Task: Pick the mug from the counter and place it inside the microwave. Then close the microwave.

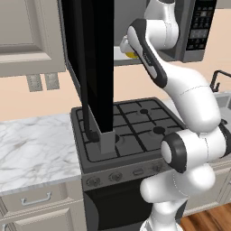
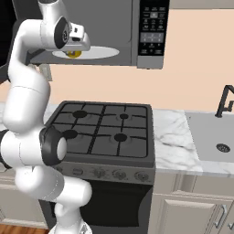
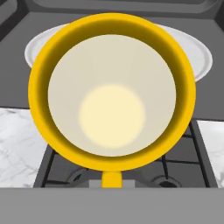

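mug: yellow, seen straight down its mouth in hand view, pale inside; carried at the mouth of the microwave, over the front edge of the turntable, not yet set down by my read. Small yellow patch at wrist in right base view.
gripper: at the cavity opening; finger tips hidden behind mug, so grip width can't be told. Mug so close & centred under cam suggests it's held.
turntable: white, round, behind/under mug. Likely drop spot.
microwave: over the range, button panel on right.
door: swung wide open, hanging over the stovetop; has to stay open til mug is in.
counter: marble, left of stove.
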Tool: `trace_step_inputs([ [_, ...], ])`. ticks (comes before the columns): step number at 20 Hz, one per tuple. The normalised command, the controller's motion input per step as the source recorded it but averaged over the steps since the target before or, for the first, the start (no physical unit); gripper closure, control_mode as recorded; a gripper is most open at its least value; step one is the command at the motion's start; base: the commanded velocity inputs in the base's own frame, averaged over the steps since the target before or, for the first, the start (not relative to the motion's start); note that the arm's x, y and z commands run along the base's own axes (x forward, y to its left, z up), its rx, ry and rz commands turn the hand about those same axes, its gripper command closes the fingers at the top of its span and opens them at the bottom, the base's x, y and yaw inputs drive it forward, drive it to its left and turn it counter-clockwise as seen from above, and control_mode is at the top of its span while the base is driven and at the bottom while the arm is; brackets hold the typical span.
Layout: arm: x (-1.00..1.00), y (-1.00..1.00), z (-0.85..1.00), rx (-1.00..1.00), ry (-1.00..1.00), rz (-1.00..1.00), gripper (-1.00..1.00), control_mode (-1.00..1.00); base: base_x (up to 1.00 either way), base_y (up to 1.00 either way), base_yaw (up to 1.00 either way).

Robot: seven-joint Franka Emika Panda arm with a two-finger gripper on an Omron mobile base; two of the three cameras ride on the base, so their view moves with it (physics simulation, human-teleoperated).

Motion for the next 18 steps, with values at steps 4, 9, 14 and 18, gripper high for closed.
trace_step_inputs([
  [4,0.18,0.02,-0.08,0.0,0.0,0.0,1.0,-1.0,0.0,0.0,0.0],
  [9,0.24,0.02,-0.09,0.0,0.0,0.0,1.0,-1.0,0.0,0.0,0.0],
  [14,0.28,0.03,-0.06,0.0,0.0,0.0,1.0,-1.0,0.0,0.0,0.0],
  [18,0.4,0.01,0.0,0.0,0.0,0.0,1.0,-1.0,0.0,0.0,0.0],
])
